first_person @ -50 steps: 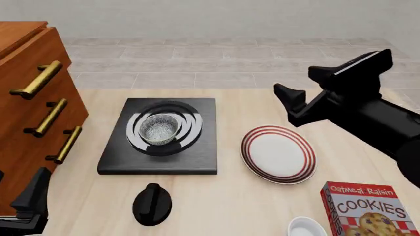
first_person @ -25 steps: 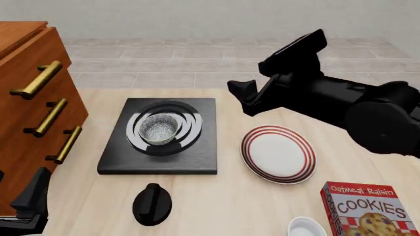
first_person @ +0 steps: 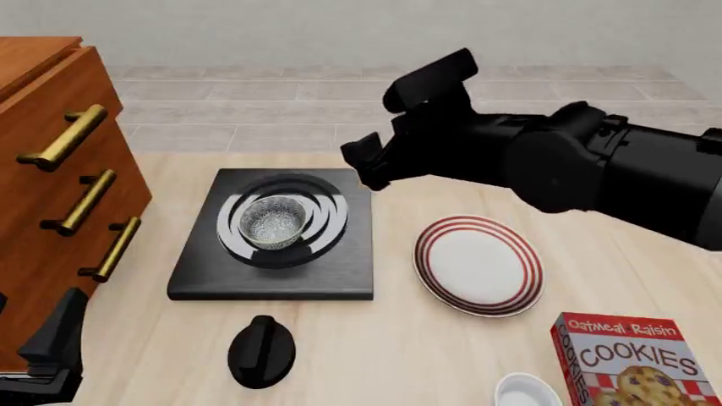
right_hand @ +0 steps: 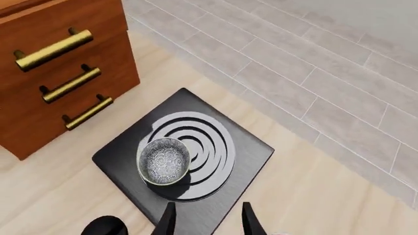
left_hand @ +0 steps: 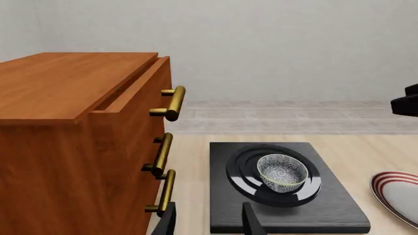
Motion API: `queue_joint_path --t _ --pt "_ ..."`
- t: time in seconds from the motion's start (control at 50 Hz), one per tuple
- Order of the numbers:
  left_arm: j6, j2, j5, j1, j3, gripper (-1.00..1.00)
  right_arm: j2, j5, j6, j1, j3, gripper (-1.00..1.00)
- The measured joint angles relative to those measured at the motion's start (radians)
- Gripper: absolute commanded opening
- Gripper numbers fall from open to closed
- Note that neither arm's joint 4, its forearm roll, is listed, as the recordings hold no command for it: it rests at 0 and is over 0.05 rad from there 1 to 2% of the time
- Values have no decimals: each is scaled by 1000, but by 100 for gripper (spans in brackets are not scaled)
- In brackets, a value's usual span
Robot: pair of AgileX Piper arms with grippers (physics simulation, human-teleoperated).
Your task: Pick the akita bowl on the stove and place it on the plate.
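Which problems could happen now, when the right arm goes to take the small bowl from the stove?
The akita bowl sits off-centre on the stove, so a descent aimed at the ring centre may clip its rim. The open right gripper is above the stove's edge, not the bowl. Carrying it to the plate too low could knock that plate.

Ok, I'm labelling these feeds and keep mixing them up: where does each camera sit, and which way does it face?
Left wrist view: low by the wooden cabinet, looking level across the stove toward the back wall; the left gripper shows at the edge.
Front view: fixed above the arms' side, looking forward and down; the right gripper reaches over the stove's far corner.
Right wrist view: high, looking steeply down; the right gripper's fingertips show.
All three share the akita bowl on the burner.
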Motion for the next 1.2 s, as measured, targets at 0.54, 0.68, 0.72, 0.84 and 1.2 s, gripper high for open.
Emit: queue_joint_path --t 0.54,0.68,0.72,0.84,1.2 --pt "0 0 0 0 0 100 210 103 43 15 -201 100" --pt "0 0 0 0 0 100 252 116 50 19 -238 100" --pt "0 0 0 0 0 100 264 121 52 21 -249 100" --pt "0 0 0 0 0 100 299 133 59 26 -281 100" --pt "0 0 0 0 0 100 433 199 62 21 -425 100"
